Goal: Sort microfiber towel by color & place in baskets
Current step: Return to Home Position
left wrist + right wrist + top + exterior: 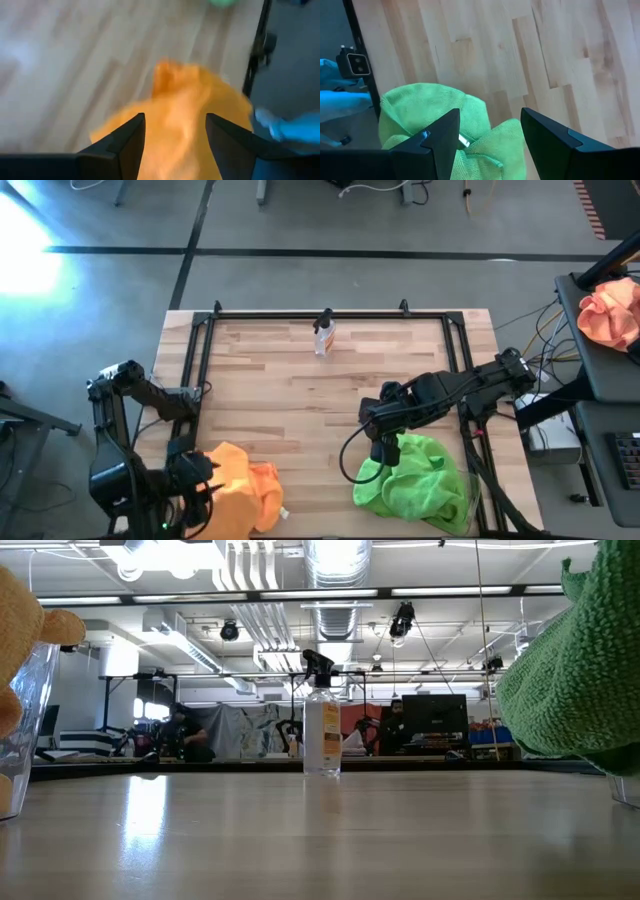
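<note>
Green microfiber towels [415,475] lay heaped in the right basket [625,790] near the front edge of the worktop [300,390]. The right gripper [384,452] hung over them on a bent arm, fingers spread. The left gripper [195,480], likewise spread, hung above orange microfiber towels [245,480] mounded in the left basket [28,710].

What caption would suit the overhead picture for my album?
Left gripper open at the orange towels, right gripper open at the green towels, spray bottle across the table.
</note>
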Controlling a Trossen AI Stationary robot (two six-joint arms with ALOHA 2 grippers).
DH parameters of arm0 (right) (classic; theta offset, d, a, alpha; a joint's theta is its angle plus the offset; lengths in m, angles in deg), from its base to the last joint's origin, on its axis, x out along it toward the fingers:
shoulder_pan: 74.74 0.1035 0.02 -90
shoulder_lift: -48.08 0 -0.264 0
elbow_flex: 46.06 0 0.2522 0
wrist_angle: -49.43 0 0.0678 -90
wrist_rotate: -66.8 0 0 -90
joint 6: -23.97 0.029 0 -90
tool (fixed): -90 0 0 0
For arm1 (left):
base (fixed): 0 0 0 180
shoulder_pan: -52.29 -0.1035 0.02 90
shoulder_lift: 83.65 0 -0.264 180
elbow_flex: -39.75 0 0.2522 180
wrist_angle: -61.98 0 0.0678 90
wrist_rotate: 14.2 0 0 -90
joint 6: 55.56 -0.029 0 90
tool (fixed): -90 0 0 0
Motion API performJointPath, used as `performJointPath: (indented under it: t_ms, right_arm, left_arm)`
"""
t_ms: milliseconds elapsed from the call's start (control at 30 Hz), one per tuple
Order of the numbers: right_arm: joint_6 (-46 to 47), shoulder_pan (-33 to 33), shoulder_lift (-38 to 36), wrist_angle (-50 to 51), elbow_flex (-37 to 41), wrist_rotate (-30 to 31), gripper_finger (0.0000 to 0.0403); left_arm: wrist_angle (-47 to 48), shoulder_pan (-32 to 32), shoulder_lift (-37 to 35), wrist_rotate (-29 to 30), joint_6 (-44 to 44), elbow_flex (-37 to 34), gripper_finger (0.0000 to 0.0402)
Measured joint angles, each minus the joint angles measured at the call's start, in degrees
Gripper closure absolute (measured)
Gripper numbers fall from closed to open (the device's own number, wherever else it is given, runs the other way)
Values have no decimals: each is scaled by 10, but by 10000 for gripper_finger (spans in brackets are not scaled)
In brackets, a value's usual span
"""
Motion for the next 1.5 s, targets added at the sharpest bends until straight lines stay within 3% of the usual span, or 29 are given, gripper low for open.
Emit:
performJointPath:
  t_ms: [200,533,733,900,1233,1500]
  right_arm:
    - [0,0,0,-6,0,32,197]
    - [-22,0,0,-148,0,33,197]
    - [-117,0,0,-256,0,44,197]
    - [-190,0,0,-277,0,71,197]
    - [-264,0,-49,-226,1,75,197]
    - [-321,0,-102,-226,20,92,197]
  left_arm:
    - [0,-53,-23,137,-123,0,215]
    - [0,-151,-43,244,-271,0,216]
    - [0,-168,-46,399,-270,0,216]
    - [0,-173,-57,466,-249,0,216]
    - [0,-177,-106,485,-275,-8,216]
    - [0,-177,-165,485,-270,-72,216]
